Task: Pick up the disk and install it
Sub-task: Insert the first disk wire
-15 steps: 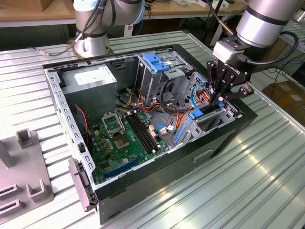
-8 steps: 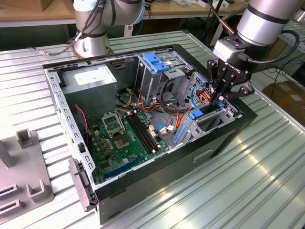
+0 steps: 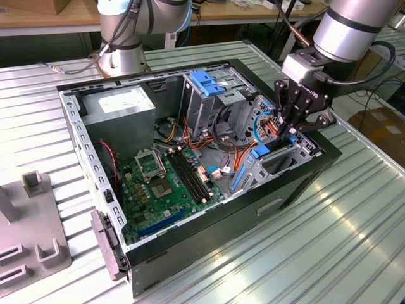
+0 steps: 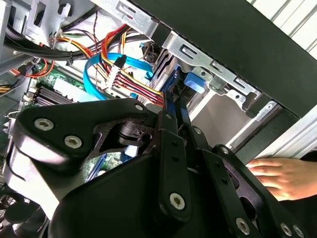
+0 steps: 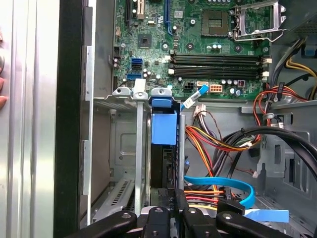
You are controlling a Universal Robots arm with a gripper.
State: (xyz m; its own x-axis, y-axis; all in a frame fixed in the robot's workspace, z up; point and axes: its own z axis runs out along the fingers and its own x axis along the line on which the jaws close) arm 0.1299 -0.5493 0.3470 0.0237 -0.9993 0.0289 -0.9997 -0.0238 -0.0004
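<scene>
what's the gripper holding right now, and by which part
The gripper looks shut on the disk, gripping the end that sticks out of its bay.

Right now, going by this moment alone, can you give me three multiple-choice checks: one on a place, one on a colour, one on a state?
1. Where is the gripper?
A. Over the power supply
B. Over the drive bay at the exterior view's right end of the case
C. Over the grey fixture on the table

2. What colour is the carrier framing the disk?
A. Red
B. Yellow
C. Blue

3. What state is the case in?
A. Open, with the motherboard exposed
B. Closed by a side panel
C. Covered with a cloth

Answers: 1 B, the exterior view shows it above the bay. 2 C, bright blue plastic in the first wrist view. 3 A, the green board lies in plain sight.
</scene>
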